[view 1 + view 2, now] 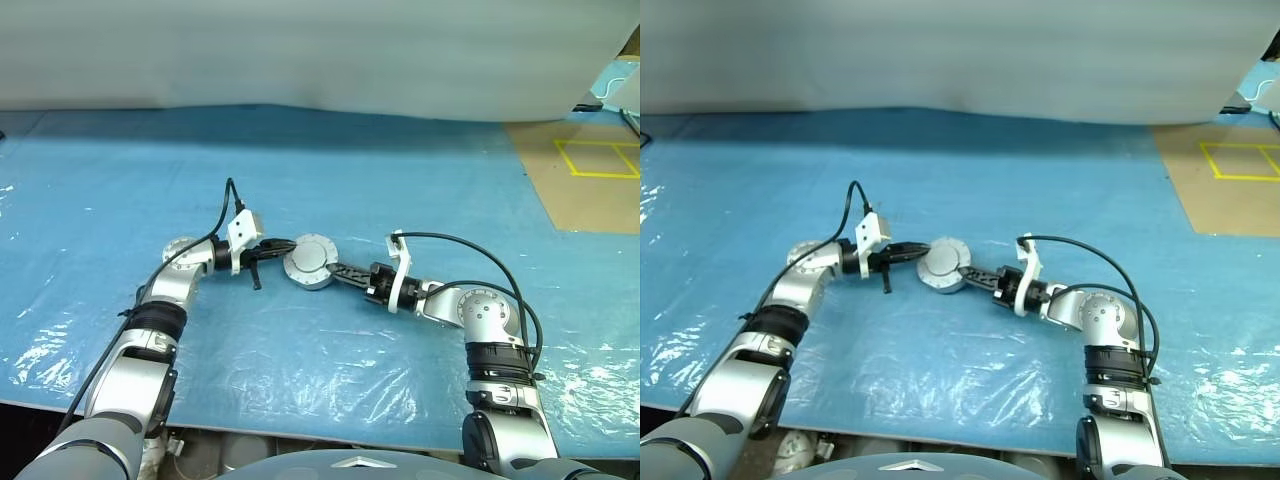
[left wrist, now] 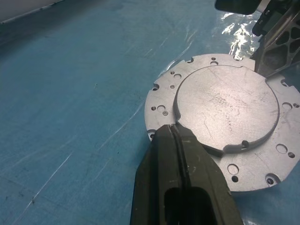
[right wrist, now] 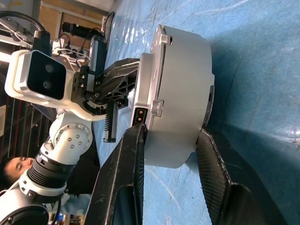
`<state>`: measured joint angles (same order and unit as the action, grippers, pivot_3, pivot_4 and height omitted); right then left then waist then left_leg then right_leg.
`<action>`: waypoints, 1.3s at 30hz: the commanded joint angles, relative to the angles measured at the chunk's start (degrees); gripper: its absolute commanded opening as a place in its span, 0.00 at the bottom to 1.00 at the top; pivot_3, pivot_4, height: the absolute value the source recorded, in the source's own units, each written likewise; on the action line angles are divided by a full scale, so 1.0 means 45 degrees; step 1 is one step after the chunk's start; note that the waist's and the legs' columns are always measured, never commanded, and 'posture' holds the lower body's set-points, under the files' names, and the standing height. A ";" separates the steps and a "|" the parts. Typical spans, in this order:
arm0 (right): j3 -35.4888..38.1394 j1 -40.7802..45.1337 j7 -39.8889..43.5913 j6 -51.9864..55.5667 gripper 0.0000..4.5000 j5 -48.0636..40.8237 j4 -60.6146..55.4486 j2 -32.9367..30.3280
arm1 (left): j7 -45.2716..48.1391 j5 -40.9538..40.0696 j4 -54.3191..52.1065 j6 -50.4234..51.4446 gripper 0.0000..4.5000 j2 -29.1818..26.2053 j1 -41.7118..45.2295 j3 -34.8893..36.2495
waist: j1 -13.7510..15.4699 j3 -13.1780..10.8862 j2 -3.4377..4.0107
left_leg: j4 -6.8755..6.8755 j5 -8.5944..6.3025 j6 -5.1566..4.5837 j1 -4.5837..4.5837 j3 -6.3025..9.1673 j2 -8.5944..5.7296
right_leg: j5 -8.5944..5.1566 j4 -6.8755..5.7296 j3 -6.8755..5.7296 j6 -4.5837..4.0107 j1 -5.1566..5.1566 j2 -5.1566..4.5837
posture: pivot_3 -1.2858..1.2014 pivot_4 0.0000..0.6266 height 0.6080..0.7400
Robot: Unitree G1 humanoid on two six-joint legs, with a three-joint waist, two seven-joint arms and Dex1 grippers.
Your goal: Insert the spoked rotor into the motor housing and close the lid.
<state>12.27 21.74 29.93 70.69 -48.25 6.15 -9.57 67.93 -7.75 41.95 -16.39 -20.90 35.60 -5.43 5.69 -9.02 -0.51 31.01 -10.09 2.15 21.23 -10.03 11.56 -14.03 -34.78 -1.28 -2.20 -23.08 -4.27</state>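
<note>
Blue tabletop (image 1: 120,200) under everything. Motor housing (image 1: 310,262) sits between my hands: my right fingers (image 3: 171,164) straddle its thick wall, left fingers (image 2: 180,154) pressed together on its flange. Looks heavy, rigid, slick metal; grip the sides.

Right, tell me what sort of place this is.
Probably a robot lab or test workshop, not a home. The work surface is a table under a blue plastic sheet, yellow tape marks out a square on a brown patch on it, and a silver motor housing sits between the robot's two hands.
</note>
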 commanded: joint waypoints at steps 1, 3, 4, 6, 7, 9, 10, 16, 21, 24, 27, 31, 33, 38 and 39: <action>0.0051 0.0126 0.0070 -0.0309 0.27 -0.0196 -0.0160 0.0198 | 0.0123 0.0305 0.0128 0.0075 0.00 0.0070 -0.0153 -0.0372 | 0.0000 0.0000 0.0000 | 0.0000 0.0000 0.0000 0.0000 -0.0001 0.0000 | 0.0000 0.0000 0.0000 0.0000 0.0000 0.0000 | 0.52 0.24 1.00; 0.0050 0.0129 0.0097 -0.0278 0.27 -0.0256 -0.0253 0.0226 | 0.0130 0.0278 0.0155 0.0059 0.00 0.0076 -0.0120 -0.0345 | 0.0003 0.0000 0.0000 | 0.0000 0.0000 0.0000 0.0000 0.0000 0.0000 | 0.0000 0.0000 0.0000 0.0000 0.0000 0.0000 | 0.52 0.24 1.00; 0.0048 0.0126 0.0096 -0.0240 0.27 -0.0291 -0.0322 0.0247 | 0.0137 0.0208 0.0158 0.0074 0.00 0.0089 -0.0088 -0.0287 | 0.0003 0.0000 0.0000 | 0.0000 0.0000 0.0000 0.0000 0.0000 0.0000 | 0.0000 0.0000 0.0000 0.0000 0.0000 0.0000 | 0.52 0.24 1.00; -0.0006 0.0120 0.0186 -0.0115 0.27 -0.0399 -0.0491 0.0245 | 0.0212 -0.0602 -0.0317 0.0935 0.00 0.0278 0.0006 0.0188 | 0.0003 -0.0001 0.0001 | 0.0000 0.0000 0.0000 0.0000 0.0000 0.0000 | 0.0000 0.0000 0.0000 0.0000 0.0000 0.0000 | 0.52 0.24 1.00; -0.0027 0.0114 0.0224 -0.0080 0.27 -0.0432 -0.0546 0.0238 | 0.0257 -0.0946 -0.0562 0.1357 0.00 0.0355 0.0024 0.0376 | 0.0002 -0.0002 0.0002 | 0.0000 0.0000 0.0000 0.0001 0.0000 0.0000 | 0.0000 0.0000 -0.0001 0.0000 0.0000 0.0000 | 0.52 0.24 1.00; 0.0110 0.0135 0.0025 0.0076 0.27 -0.0503 -0.0542 0.0304 | 0.0455 -0.2533 -0.2024 0.3549 0.00 0.0512 0.0032 0.1033 | 0.0000 -0.0010 0.0003 | 0.0001 0.0000 0.0000 0.0007 0.0000 0.0000 | 0.0000 0.0000 -0.0001 -0.0001 -0.0005 0.0000 | 0.52 0.24 1.00; 0.0164 0.0125 -0.0036 0.0089 0.27 -0.0507 -0.0560 0.0307 | 0.0467 -0.3434 -0.2976 0.5076 0.00 0.0446 -0.0009 0.1339 | -0.0002 -0.0014 0.0002 | 0.0004 0.0000 0.0000 0.0022 0.0000 0.0000 | 0.0000 -0.0002 -0.0001 -0.0002 -0.0020 0.0000 | 0.52 0.24 1.00; 0.0670 0.0058 -0.0301 0.0099 0.27 -0.0763 -0.0505 0.0419 | -0.0142 -0.5226 -0.5639 0.8928 0.00 -0.0398 -0.0785 0.2137 | -0.0076 -0.0023 0.0019 | 0.0005 0.0001 0.0002 0.0094 0.0004 0.0005 | 0.0004 -0.0011 -0.0014 -0.0007 -0.0088 0.0009 | 0.52 0.24 1.00; 0.1313 0.0317 -0.0698 -0.0221 0.25 -0.0939 -0.0143 0.0615 | -0.0795 -0.5407 -0.5949 0.9432 0.00 -0.0631 -0.1249 0.2606 | -0.0036 -0.0043 0.0044 | 0.0004 0.0000 0.0003 0.0104 0.0007 0.0009 | 0.0011 -0.0002 -0.0028 0.0006 -0.0087 0.0010 | 0.52 0.24 1.00; 0.1415 0.0472 -0.0635 -0.0169 0.25 -0.1018 0.0008 0.0618 | -0.1003 -0.5421 -0.6068 0.9506 0.00 -0.0665 -0.1494 0.2758 | -0.0019 -0.0045 0.0047 | 0.0014 0.0000 0.0003 0.0109 0.0014 0.0008 | 0.0009 -0.0003 -0.0032 0.0002 -0.0086 0.0008 | 0.52 0.24 1.00; 0.1460 0.0726 -0.0795 -0.0035 0.25 -0.1082 0.0149 0.0756 | -0.1417 -0.5630 -0.6120 0.9695 0.00 -0.0606 -0.1595 0.3113 | -0.0041 -0.0045 0.0048 | 0.0023 0.0000 0.0003 0.0107 0.0015 0.0007 | 0.0000 -0.0002 -0.0029 -0.0012 -0.0083 0.0007 | 0.52 0.24 1.00; 0.1895 0.1200 -0.1090 -0.0032 0.25 -0.1404 0.0384 0.1068 | -0.2496 -0.6093 -0.5914 1.0335 0.00 -0.0489 -0.1526 0.3845 | -0.0075 -0.0046 0.0049 | 0.0022 0.0000 0.0004 0.0105 0.0015 0.0009 | 0.0028 -0.0006 -0.0030 0.0034 -0.0085 0.0013 | 0.52 0.24 1.00; 0.2339 0.1644 -0.1369 0.0027 0.25 -0.1914 0.0262 0.1381 | -0.3288 -0.6833 -0.5808 1.1227 0.00 -0.0318 -0.1491 0.4552 | -0.0083 -0.0048 0.0052 | 0.0021 0.0000 0.0004 0.0109 0.0015 0.0006 | 0.0030 -0.0007 -0.0030 0.0038 -0.0086 0.0012 | 0.52 0.24 1.00; 0.3027 0.2638 -0.2261 0.0153 0.25 -0.2938 0.0021 0.1991 | -0.4307 -0.8878 -0.6480 1.2655 0.00 0.0236 -0.1855 0.6114 | -0.0086 -0.0049 0.0052 | 0.0027 0.0002 0.0002 0.0153 0.0015 -0.0035 | 0.0032 -0.0024 -0.0030 0.0037 -0.0136 0.0016 | 0.52 0.24 1.00; 0.3063 0.2871 -0.2464 0.0124 0.25 -0.3141 -0.0025 0.2167 | -0.4432 -0.8813 -0.6534 1.2503 0.04 0.0300 -0.2025 0.6156 | -0.0083 -0.0049 0.0052 | 0.0027 0.0002 0.0002 0.0156 0.0015 -0.0035 | 0.0032 -0.0023 -0.0031 0.0037 -0.0137 0.0016 | 0.52 0.24 1.00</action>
<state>24.94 32.76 19.01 71.30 -57.67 9.24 -0.86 48.90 -45.77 15.06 39.97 -19.66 27.12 20.76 5.32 -9.24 -0.27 31.12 -10.08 2.15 21.94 -9.96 11.41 -13.88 -34.87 -1.42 -2.04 -23.70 -4.20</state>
